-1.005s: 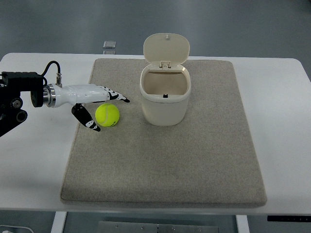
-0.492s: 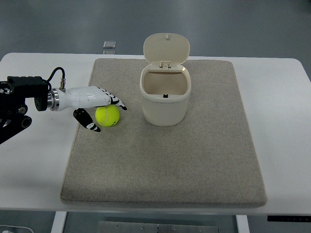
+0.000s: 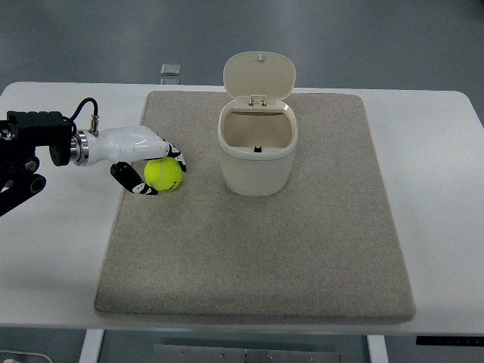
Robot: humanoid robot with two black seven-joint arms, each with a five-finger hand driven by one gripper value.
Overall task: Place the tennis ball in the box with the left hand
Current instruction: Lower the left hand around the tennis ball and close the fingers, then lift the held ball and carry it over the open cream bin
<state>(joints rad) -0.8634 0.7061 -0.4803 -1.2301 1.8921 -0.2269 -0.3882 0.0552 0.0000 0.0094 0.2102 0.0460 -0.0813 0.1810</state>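
Yellow-green item: tennis ball (image 3: 163,175) resting on the left part of the grey mat (image 3: 302,257), well left of the box (image 3: 257,151).
Left hand (image 3: 144,159): fingers (image 3: 175,154) curled over the far side of the ball, thumb (image 3: 130,180) at its near-left; ball pinched between them, apparently still on the mat.
Right hand: not visible.
Box condition: cream bin, lid (image 3: 259,74) hinged up at the far side, mouth open and unobstructed.
Step in hand: securing the grasp before lift, by my judgement.
Recommended practice: confirm the thumb opposes the fingers across the ball's middle; lift straight up above rim height before travelling right.
Hazard: ball could roll out if the grip sits too high; a low carry risks striking the box wall.
Release: centre over the mouth, clear of the lid.
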